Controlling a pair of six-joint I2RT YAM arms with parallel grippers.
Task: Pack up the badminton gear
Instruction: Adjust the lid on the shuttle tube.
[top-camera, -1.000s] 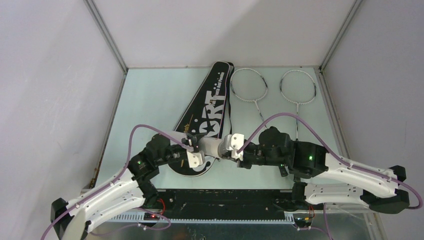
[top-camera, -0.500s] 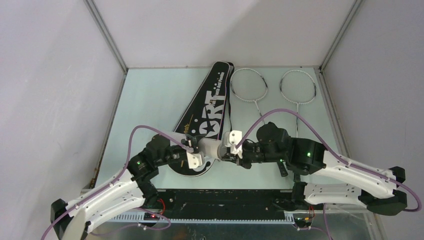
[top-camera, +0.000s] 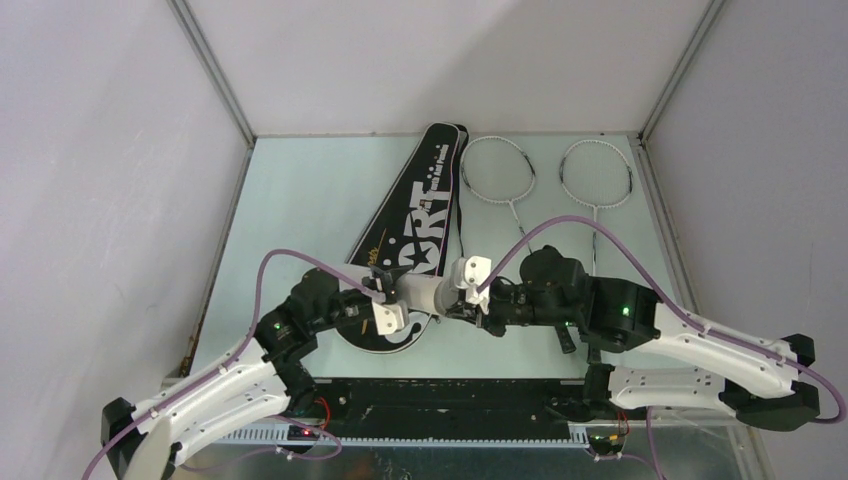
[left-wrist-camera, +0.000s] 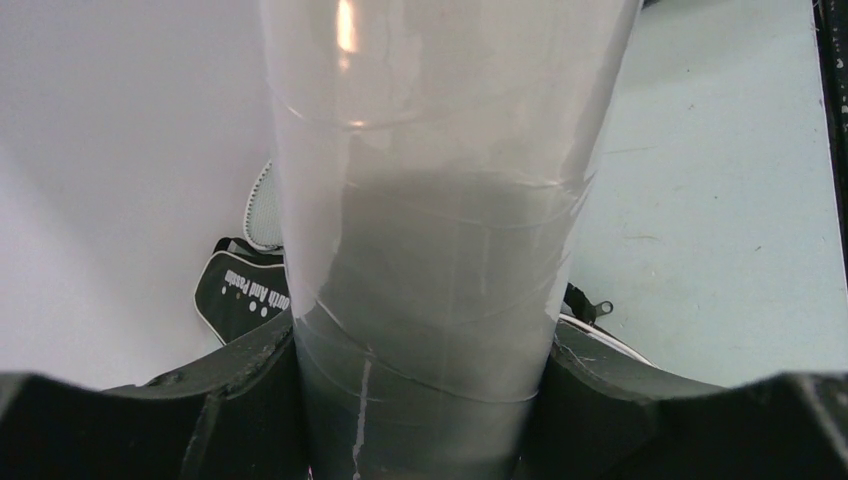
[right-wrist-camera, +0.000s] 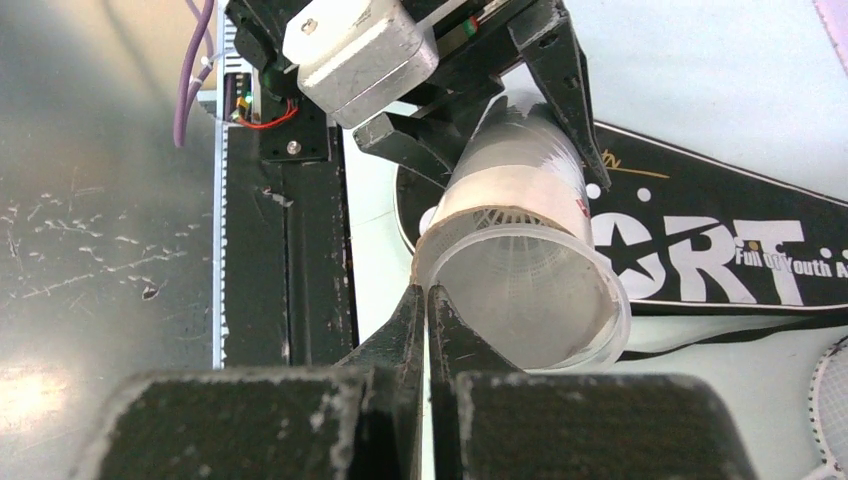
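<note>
Meanwhile little has moved: the right arm's wrist nudged toward the left arm and then eased back. The right gripper (top-camera: 458, 300) has stayed at the open mouth of the tube (top-camera: 425, 295), and the tube has not shifted. We judge this as small adjustments at the tube mouth, not a finished step.

The left gripper (top-camera: 393, 298) clasps the tube around its middle and holds it level well above the wide end of the bag (top-camera: 415, 215). The right gripper's jaws are pressed together, tips touching the rim; we cannot tell whether any rim is pinched between them. A white webbed shape inside looks like a shuttlecock (right-wrist-camera: 500, 215).

Both rackets (top-camera: 497, 170) lie on the table (top-camera: 300, 200) beside the bag, unpacked. Both forearms reach inward, wrists facing each other.
</note>
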